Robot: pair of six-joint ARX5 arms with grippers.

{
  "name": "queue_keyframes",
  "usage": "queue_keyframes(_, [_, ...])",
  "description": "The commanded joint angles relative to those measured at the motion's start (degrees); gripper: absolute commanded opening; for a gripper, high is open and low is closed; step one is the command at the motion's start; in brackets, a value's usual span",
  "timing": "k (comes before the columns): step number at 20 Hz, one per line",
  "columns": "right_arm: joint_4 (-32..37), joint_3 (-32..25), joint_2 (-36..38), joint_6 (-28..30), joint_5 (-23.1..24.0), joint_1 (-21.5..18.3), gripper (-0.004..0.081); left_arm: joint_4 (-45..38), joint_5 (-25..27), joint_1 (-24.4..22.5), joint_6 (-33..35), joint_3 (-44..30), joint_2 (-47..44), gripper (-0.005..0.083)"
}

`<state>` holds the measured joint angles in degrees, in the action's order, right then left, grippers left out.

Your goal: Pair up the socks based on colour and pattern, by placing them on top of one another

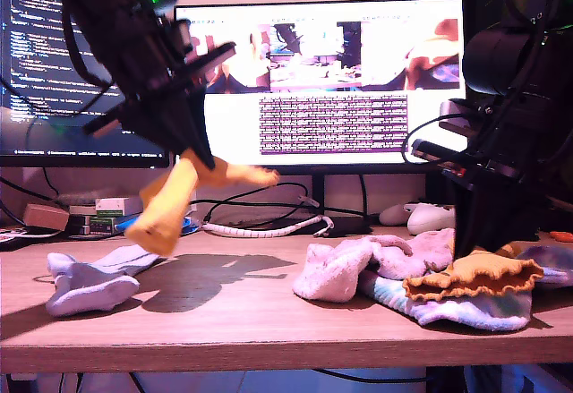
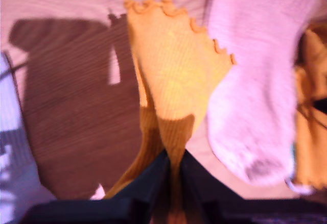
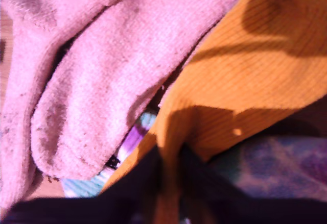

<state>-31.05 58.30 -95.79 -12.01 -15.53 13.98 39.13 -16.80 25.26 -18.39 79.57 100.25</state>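
The table (image 1: 224, 321) edge runs nearest, along the bottom of the exterior view, and all the socks but 1 lie on its wood. Next in bulk is the dark arm at that view's upper left. There my first gripper (image 1: 197, 162) is clamped on the hanging mustard sock (image 1: 170, 205), which dangles clear of the table with its frilled cuff away from the jaws.

At that view's right, my second gripper (image 3: 171, 183) is pinched on the second mustard sock (image 1: 479, 277), which lies atop the heap at lower right. Beside and under it are the pink socks (image 1: 345, 268), seemingly 2, and a tie-dye sock (image 1: 466, 311). The lavender sock (image 1: 85, 286) lies alone at lower left.

I'd judge these socks light and limp. The ribbing should grip well, but they will fold when lowered, so a hold near the cuff looks best.

The tie-dye sock is mostly buried, and the pale fabric at the right edge is cut off. The hanging sock is blurred.
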Motion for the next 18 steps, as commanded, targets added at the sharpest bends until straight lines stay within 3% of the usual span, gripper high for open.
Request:
queue_keyframes(1, [-0.1,1.4,1.6,-0.1,0.1,0.3,-0.0012,-1.2,0.2,0.9,-2.7,-0.5,4.6,-0.0018])
queue_keyframes(9, [-1.6,4.4,2.0,1.6,0.1,0.3,-0.0013,-2.4,2.2,2.5,-8.8,-0.5,12.0,0.0003])
queue_keyframes(10, [-1.6,4.4,2.0,1.7,0.1,0.3,-0.0012,-3.1,2.4,2.5,-8.9,-0.5,12.0,0.0055])
queue_keyframes(13, [-1.8,4.4,2.0,2.0,0.1,0.3,-0.0013,-4.7,0.2,2.4,-8.7,-0.2,11.4,0.0403])
queue_keyframes(14, [-1.9,4.4,2.0,2.4,0.0,0.3,-0.0012,-4.4,-1.4,2.4,-8.5,0.0,11.4,0.0457])
queue_keyframes(16, [-2.6,4.4,2.0,3.0,0.0,0.3,-0.0012,-3.5,-5.2,2.2,-8.2,0.1,11.0,0.0461])
queue_keyframes(18, [-3.2,4.5,2.0,3.1,0.0,0.3,-0.0012,-2.5,-5.7,2.2,-7.3,0.1,10.3,0.0460])
